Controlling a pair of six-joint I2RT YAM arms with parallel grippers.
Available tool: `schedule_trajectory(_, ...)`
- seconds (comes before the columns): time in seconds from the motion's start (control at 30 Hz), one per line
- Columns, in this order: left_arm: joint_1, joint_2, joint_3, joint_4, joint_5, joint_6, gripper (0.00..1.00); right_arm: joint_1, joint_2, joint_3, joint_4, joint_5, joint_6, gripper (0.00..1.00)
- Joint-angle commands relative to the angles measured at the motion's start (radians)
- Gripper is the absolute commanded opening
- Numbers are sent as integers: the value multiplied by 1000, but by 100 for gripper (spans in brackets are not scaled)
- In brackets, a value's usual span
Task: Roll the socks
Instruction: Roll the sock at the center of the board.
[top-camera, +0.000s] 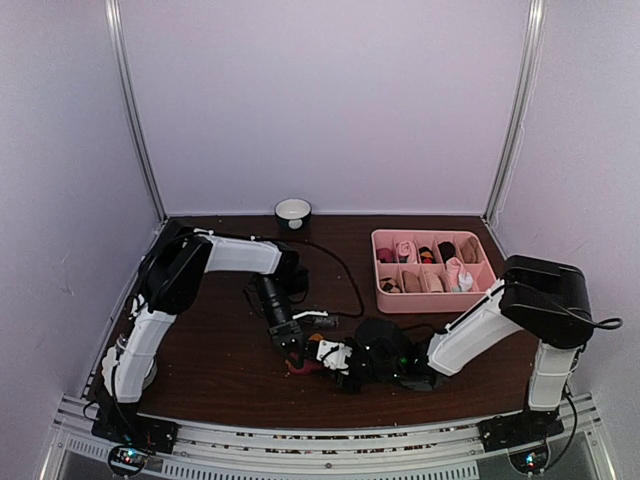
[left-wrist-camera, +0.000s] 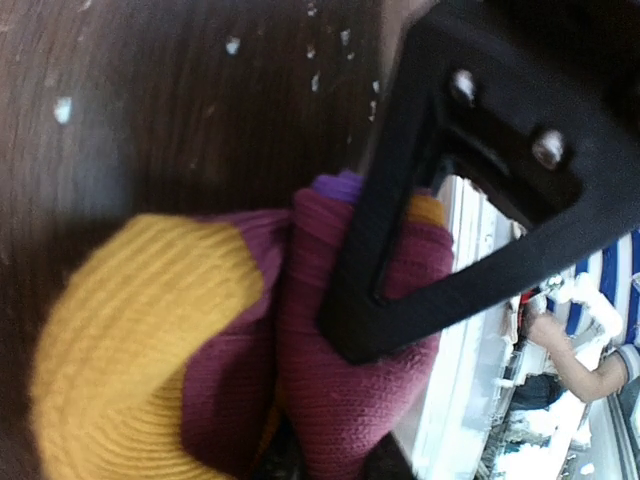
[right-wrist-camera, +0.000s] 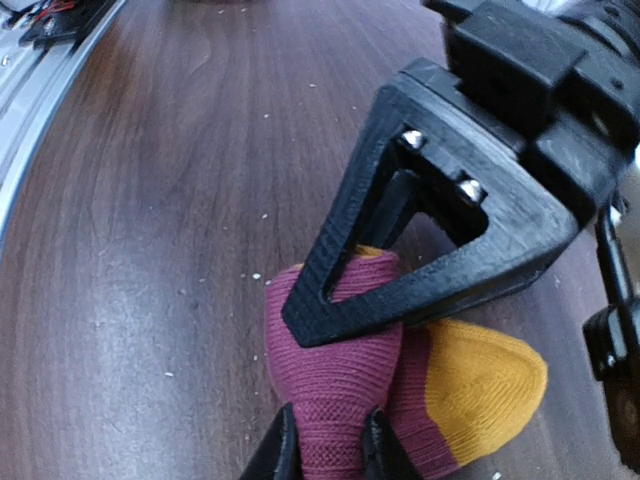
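I saw the dark red sock (top-camera: 300, 367) bunched on the table (top-camera: 220, 360) toward six o'clock, close to the near edge. My left gripper (top-camera: 293, 345), at the sock's eleven o'clock, was clamped on the folded red knit. My right gripper (top-camera: 335, 358), at its three o'clock, pinched the same wad. In the right wrist view the orange toe (right-wrist-camera: 485, 385) pointed toward four o'clock. The pink tray (top-camera: 432, 296) sat at the sock's two o'clock.

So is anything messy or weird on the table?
Yes, a little. Tiny white specks are sprinkled over the dark table, like crumbs or lint. The dark red sock is scrunched into a lump, but that fits being rolled. Nothing looks spilled or broken.
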Motion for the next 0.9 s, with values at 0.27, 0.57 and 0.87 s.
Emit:
schedule_trajectory(0.27, 60, -360, -324, 523, -266, -62, 63, -93, 70, 118, -345, -237, 210, 0)
schedule_trajectory(0.57, 106, -658, -610, 775, -131, 6, 69, -176, 162, 160, -446, -394, 457, 0)
schedule_trajectory(0.87, 6, -659, -644, 770, -254, 109, 64, -284, 280, 176, -458, -524, 696, 0)
